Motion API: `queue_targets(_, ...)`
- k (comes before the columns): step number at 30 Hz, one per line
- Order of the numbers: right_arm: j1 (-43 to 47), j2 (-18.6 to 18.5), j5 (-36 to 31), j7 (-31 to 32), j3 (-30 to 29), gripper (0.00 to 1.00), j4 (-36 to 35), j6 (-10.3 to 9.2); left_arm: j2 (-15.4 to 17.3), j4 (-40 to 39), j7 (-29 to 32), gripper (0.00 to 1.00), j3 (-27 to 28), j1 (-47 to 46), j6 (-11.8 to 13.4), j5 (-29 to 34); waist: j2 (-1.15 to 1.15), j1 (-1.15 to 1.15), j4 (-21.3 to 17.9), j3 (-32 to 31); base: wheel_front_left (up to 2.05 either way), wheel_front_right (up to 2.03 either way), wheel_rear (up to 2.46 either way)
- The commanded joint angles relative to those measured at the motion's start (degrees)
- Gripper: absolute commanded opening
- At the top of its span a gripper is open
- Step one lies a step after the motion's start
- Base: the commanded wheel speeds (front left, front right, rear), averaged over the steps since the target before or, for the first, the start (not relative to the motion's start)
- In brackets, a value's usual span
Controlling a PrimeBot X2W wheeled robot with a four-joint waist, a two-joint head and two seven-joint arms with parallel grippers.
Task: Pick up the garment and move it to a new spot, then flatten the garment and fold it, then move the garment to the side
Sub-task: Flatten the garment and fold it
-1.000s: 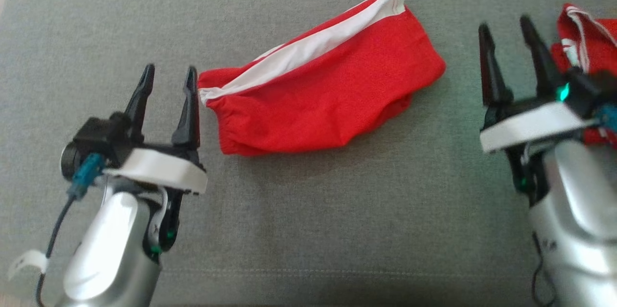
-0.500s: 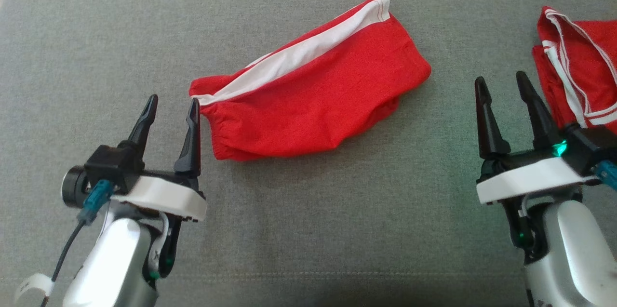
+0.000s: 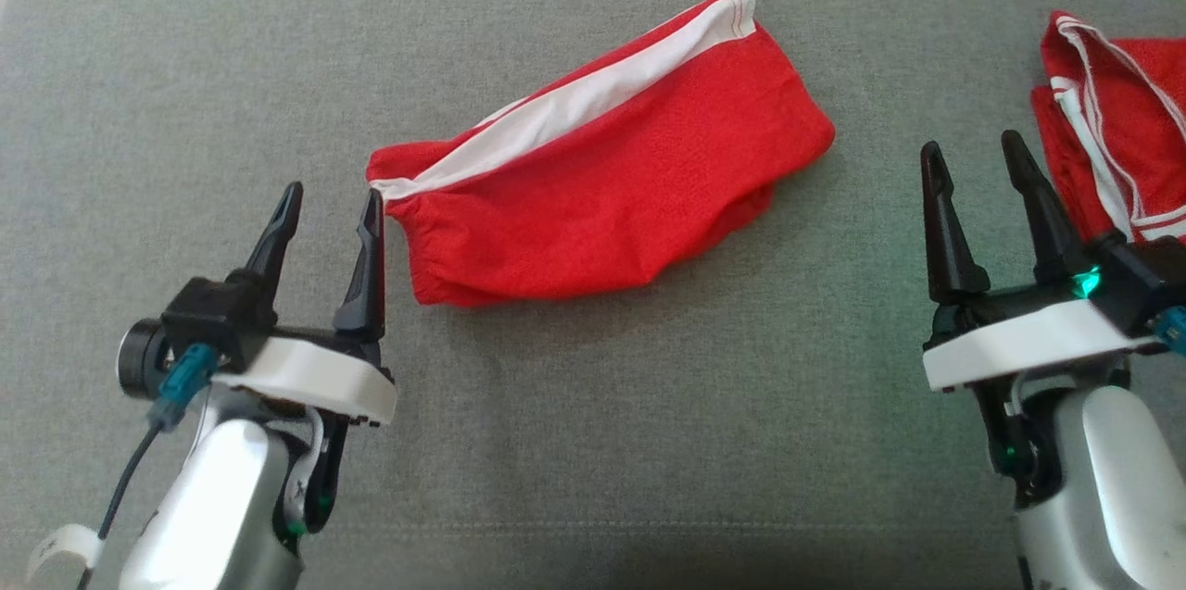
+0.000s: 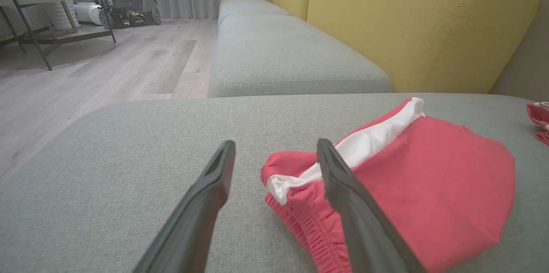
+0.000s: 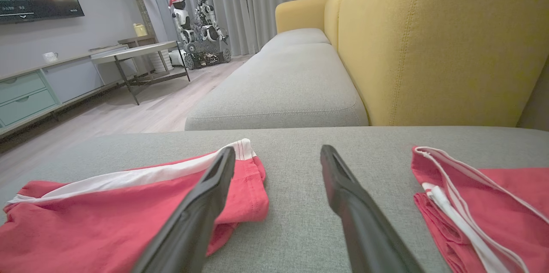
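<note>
A red garment with a white side stripe lies folded in the middle of the grey cushion; it also shows in the left wrist view and the right wrist view. My left gripper stands open just left of its elastic waistband end, the right finger close to the cloth, nothing between the fingers. My right gripper is open too, between the folded garment and a second red garment, gripping neither.
The second red garment with white trim lies at the cushion's right edge. A yellow sofa back rises beyond the cushion. Wooden floor, a low table and a parked robot stand off to the left.
The head camera shows nearly the same picture as a second ago. Both grippers stay open; the garment lies as before.
</note>
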Motion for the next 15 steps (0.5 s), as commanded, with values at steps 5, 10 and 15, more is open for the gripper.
queue_targets(5, -2.9, -0.2, -0.8, 0.8, 0.9, 1.00, -2.3, -0.10, 1.9, -2.4, -0.2, 1.00, 1.9, -2.5, 0.3, -0.5, 0.00, 0.00, 0.3, 1.2, 0.00, 0.00, 0.00)
queue_targets(10, -10.6, -1.6, -1.2, 1.7, 1.1, 1.00, 1.5, -0.10, 1.8, -2.6, -0.2, 1.00, 1.6, -4.4, 0.1, -0.4, 0.00, 0.00, 1.0, 3.3, 0.00, 0.00, 0.00)
queue_targets(15, -20.5, -2.2, -1.0, 2.4, 3.3, 1.00, 11.8, -0.10, 0.8, -1.8, -0.3, 1.00, 0.7, -7.0, -0.7, -0.3, 0.00, 0.00, 3.0, 5.2, 0.00, 0.00, 0.00)
